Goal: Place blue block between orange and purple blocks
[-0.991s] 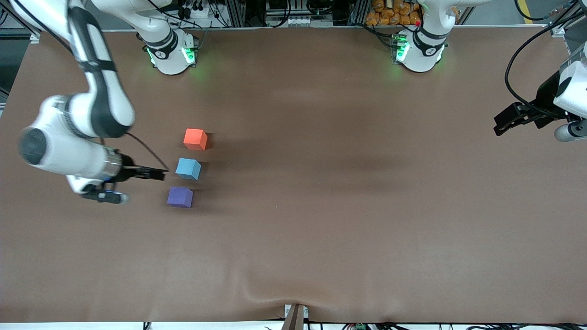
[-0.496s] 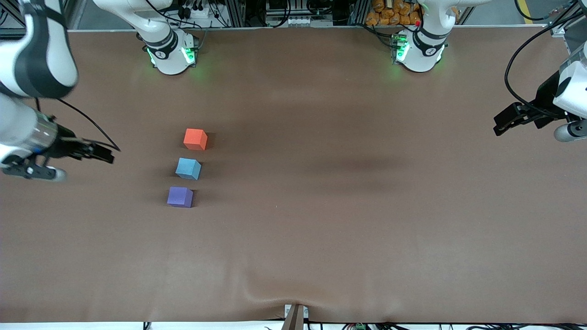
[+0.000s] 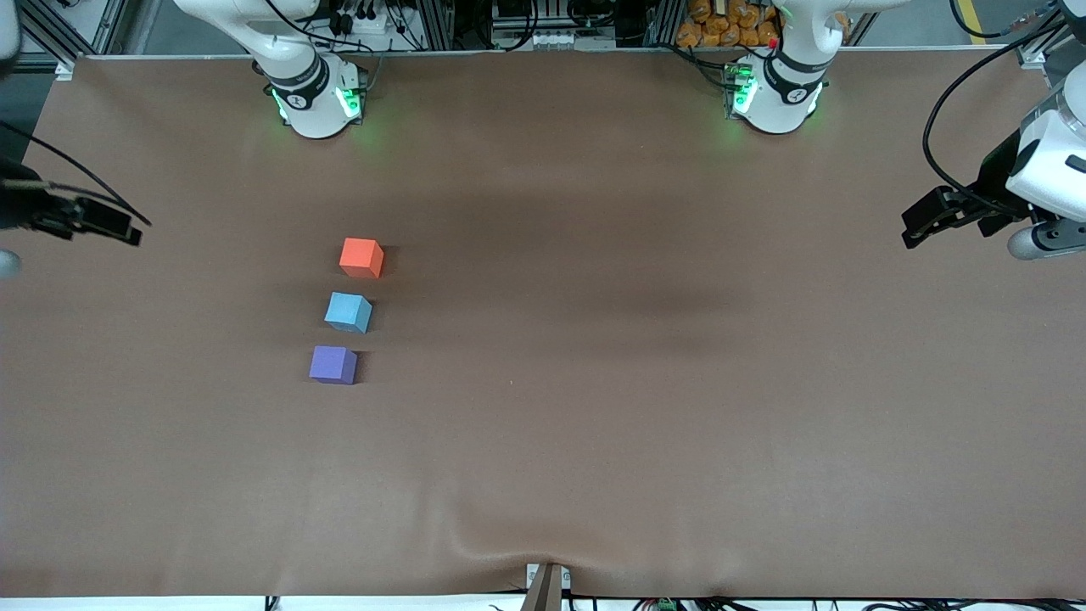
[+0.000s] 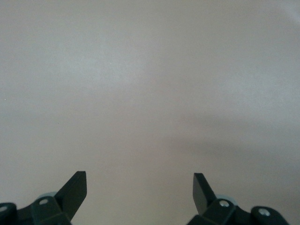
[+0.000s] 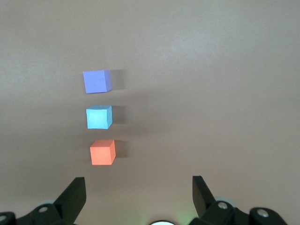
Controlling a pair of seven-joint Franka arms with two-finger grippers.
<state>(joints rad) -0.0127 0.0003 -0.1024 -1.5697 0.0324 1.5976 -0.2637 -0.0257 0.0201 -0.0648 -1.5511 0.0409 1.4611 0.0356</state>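
The blue block (image 3: 348,311) sits on the brown table between the orange block (image 3: 361,257) and the purple block (image 3: 333,365), all three in a short row. The orange one is farthest from the front camera and the purple one nearest. The right wrist view shows the same row: purple (image 5: 97,81), blue (image 5: 99,117), orange (image 5: 102,152). My right gripper (image 3: 127,231) is open and empty, up over the right arm's end of the table, well apart from the blocks; its jaws stand wide in its wrist view (image 5: 139,187). My left gripper (image 3: 915,229) waits open and empty over the left arm's end (image 4: 139,185).
The two arm bases (image 3: 316,98) (image 3: 776,93) stand along the table's edge farthest from the front camera. The table cloth has a wrinkle by a clamp (image 3: 545,585) at the edge nearest the camera.
My right gripper has pulled away from beside the blue block, out to the right arm's end of the table. The blocks have not moved. The left gripper shifted slightly.
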